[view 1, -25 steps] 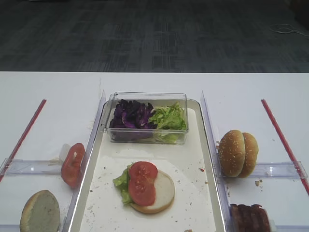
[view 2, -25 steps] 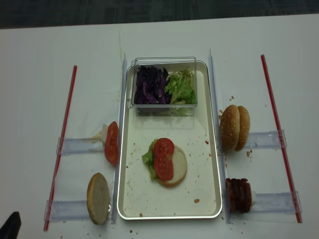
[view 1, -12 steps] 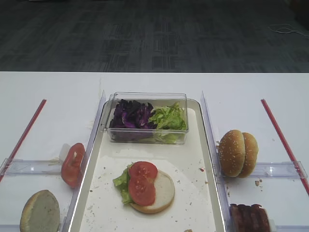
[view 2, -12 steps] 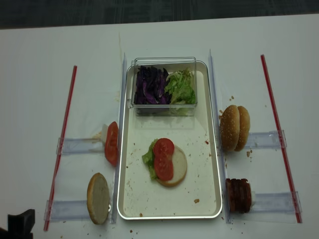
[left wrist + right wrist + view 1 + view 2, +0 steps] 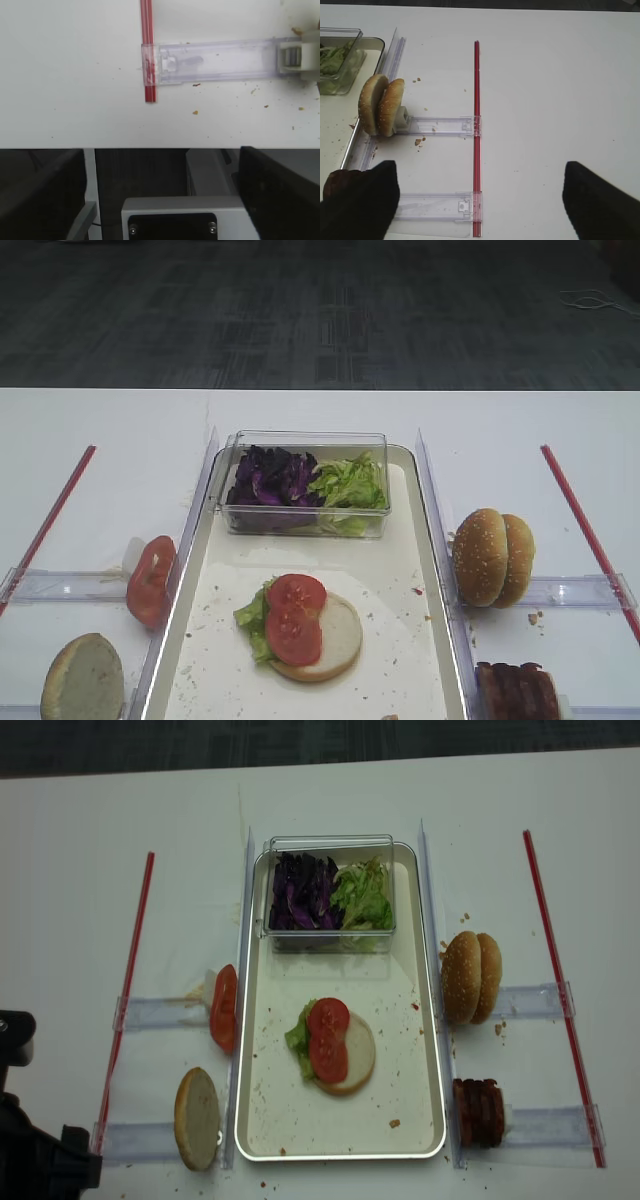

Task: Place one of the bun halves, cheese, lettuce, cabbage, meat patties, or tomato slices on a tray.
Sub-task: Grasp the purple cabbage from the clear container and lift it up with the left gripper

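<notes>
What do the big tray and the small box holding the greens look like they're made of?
The large rectangular silvery tray looks like brushed metal: dull grey sheen on its raised rim. The small clear box looks like rigid transparent plastic: leaves show through its walls.

One high camera looks from the near side, low and oblique, toward the far floor. The second high camera looks almost straight down. Both share the tray. The right wrist camera faces the right table side; the left wrist camera faces the near-left table edge.
</notes>
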You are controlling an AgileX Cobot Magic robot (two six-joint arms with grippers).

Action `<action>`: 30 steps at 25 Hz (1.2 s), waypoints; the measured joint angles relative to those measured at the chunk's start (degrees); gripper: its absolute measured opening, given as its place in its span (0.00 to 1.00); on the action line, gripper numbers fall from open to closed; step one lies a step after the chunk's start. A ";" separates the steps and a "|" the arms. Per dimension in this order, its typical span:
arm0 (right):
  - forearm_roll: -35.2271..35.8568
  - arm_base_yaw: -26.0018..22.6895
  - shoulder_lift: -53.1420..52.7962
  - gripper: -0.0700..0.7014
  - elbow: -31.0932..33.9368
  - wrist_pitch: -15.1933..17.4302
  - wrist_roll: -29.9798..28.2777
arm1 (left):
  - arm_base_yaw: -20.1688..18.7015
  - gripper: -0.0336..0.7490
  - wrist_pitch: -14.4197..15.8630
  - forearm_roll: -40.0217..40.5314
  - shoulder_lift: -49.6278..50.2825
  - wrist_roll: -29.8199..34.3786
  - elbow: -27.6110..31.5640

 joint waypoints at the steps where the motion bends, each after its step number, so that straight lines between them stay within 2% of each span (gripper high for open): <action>1: 0.00 0.00 0.00 0.98 0.00 0.00 0.00 | 0.00 0.81 -0.10 0.00 0.99 0.00 0.00; 9: 0.00 0.00 0.00 0.98 0.00 0.00 0.00 | 0.00 0.81 -0.38 0.10 2.67 0.00 0.00; 15: 0.00 0.00 0.00 0.98 0.00 0.00 0.00 | 0.00 0.81 -3.49 1.02 8.36 -1.70 -2.39; 18: 0.00 0.00 0.00 0.98 0.00 0.00 0.00 | 0.00 0.81 -5.48 2.31 14.27 -2.04 -6.36; 23: 0.00 0.00 0.00 0.98 0.00 0.00 0.00 | 0.00 0.81 -7.33 4.90 26.55 -2.04 -16.63; 30: 0.00 0.00 0.00 0.98 0.00 0.00 0.10 | 0.00 0.81 -8.27 5.06 42.02 -1.91 -32.35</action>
